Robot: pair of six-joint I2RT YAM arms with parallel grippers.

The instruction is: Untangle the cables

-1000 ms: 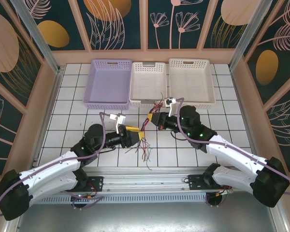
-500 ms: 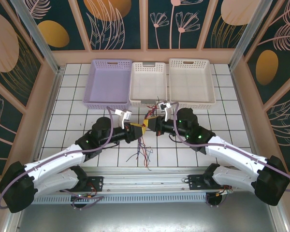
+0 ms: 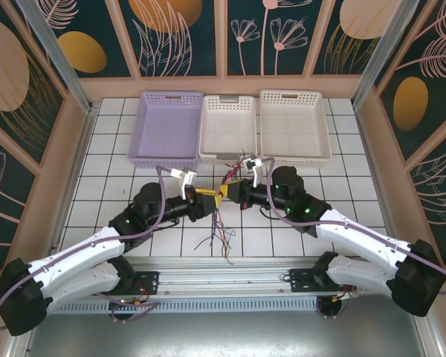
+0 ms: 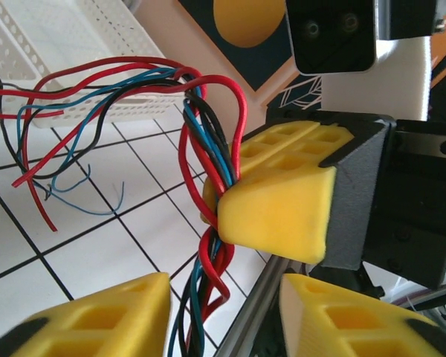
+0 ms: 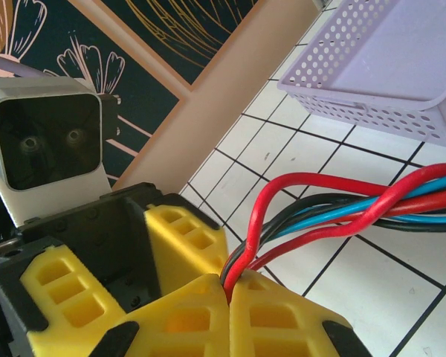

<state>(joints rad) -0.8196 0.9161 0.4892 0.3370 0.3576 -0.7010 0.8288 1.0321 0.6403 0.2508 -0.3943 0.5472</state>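
Observation:
The cables (image 4: 208, 149) are a twisted bundle of thin red, blue and black wires. My right gripper (image 5: 229, 291) is shut on this bundle, and the wires (image 5: 357, 208) run toward the near edge and back toward the middle basket. My left gripper (image 4: 221, 301) is open, its yellow jaws wide apart, with the bundle passing between them untouched. The two grippers, left (image 3: 210, 198) and right (image 3: 224, 195), meet tip to tip at the table's middle. Loose ends (image 3: 219, 234) hang fanned toward the near edge; others (image 3: 241, 160) stick up by the middle basket.
Three baskets stand in a row at the back: a purple one (image 3: 167, 126), a white one (image 3: 227, 126) and another white one (image 3: 293, 123). Wooden walls close the tiled table (image 3: 119, 193) in on both sides.
My left gripper has barely moved. The right gripper shifted slightly left with the bundle, and the hanging ends followed.

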